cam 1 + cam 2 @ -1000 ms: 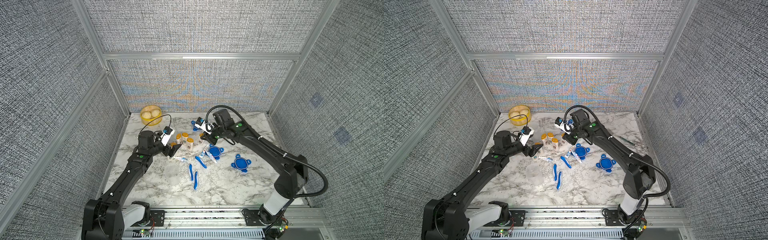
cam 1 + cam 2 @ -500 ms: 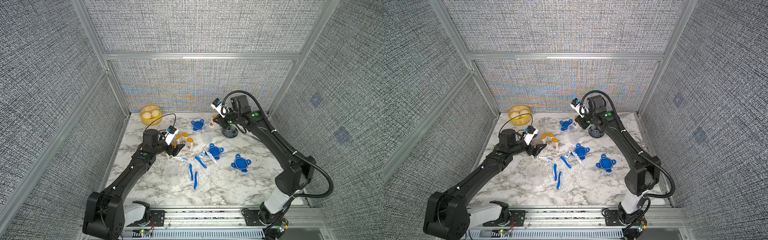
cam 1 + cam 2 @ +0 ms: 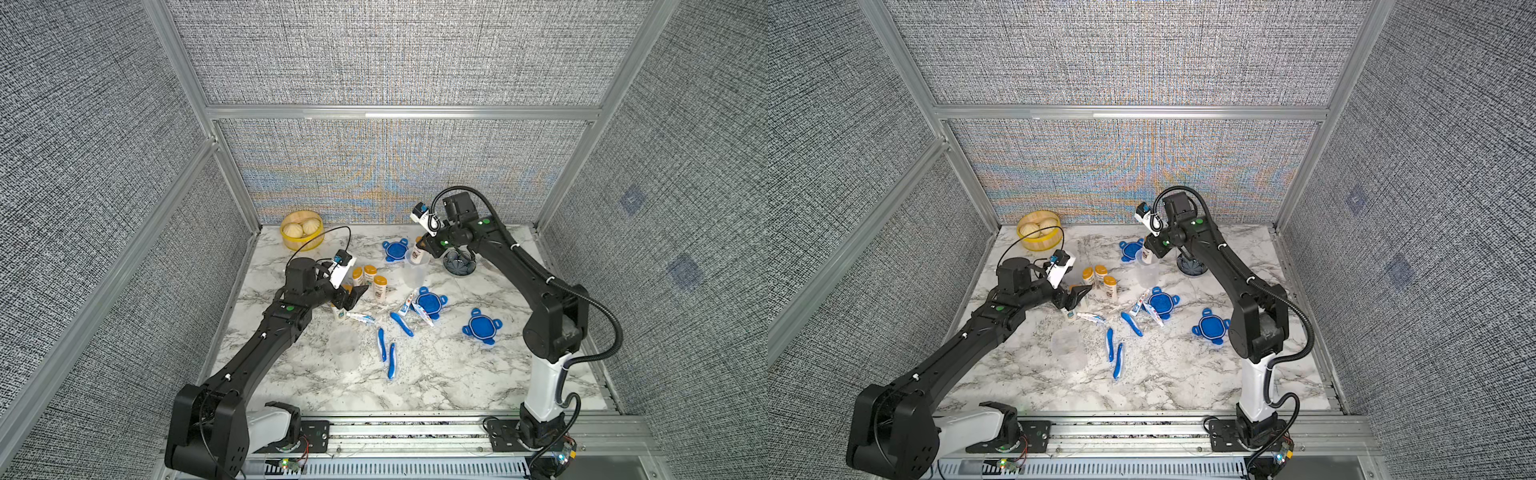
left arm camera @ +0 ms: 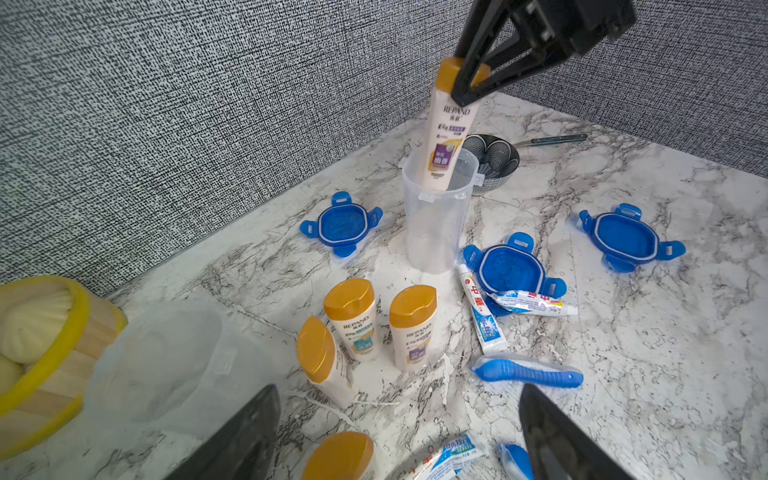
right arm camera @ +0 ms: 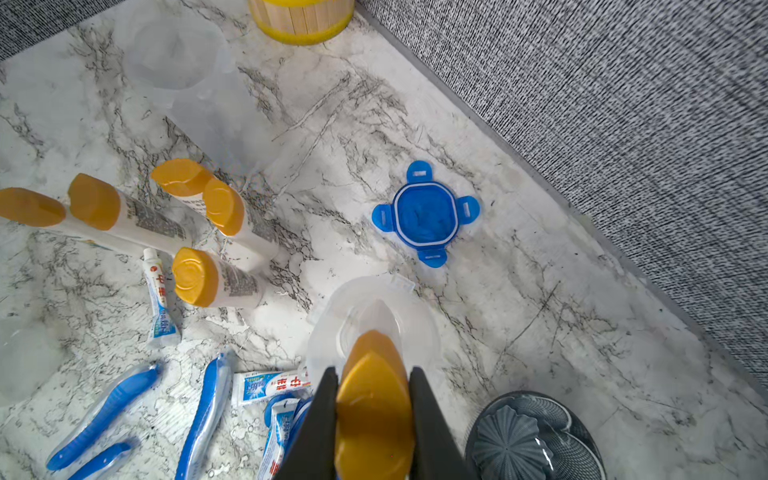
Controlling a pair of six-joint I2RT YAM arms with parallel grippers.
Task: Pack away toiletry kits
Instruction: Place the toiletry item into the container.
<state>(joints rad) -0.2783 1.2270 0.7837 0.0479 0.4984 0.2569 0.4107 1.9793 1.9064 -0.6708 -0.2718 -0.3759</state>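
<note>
My right gripper (image 5: 374, 399) is shut on the orange cap of a white bottle (image 4: 446, 141), which hangs upright with its lower end at the mouth of a clear cup (image 4: 434, 224) standing at the back of the table (image 3: 415, 270). My left gripper (image 4: 399, 399) stands open, low over another orange-capped bottle (image 4: 340, 455). Three more bottles (image 4: 353, 320) stand just beyond it. Toothpaste tubes (image 4: 482, 316), blue toothbrushes (image 3: 390, 359) and three blue clip lids (image 3: 480, 326) lie scattered mid-table.
A yellow steamer basket (image 3: 301, 228) with buns sits at the back left, with a clear cup (image 4: 166, 361) standing beside it. Another clear cup (image 3: 343, 343) stands near the left arm. A dark grey dish (image 3: 459, 264) sits right of the held bottle.
My right gripper lifted a bottle out of the cluster, swung up and back, and has come down over the clear cup. The left gripper edged slightly to the right, still open.
</note>
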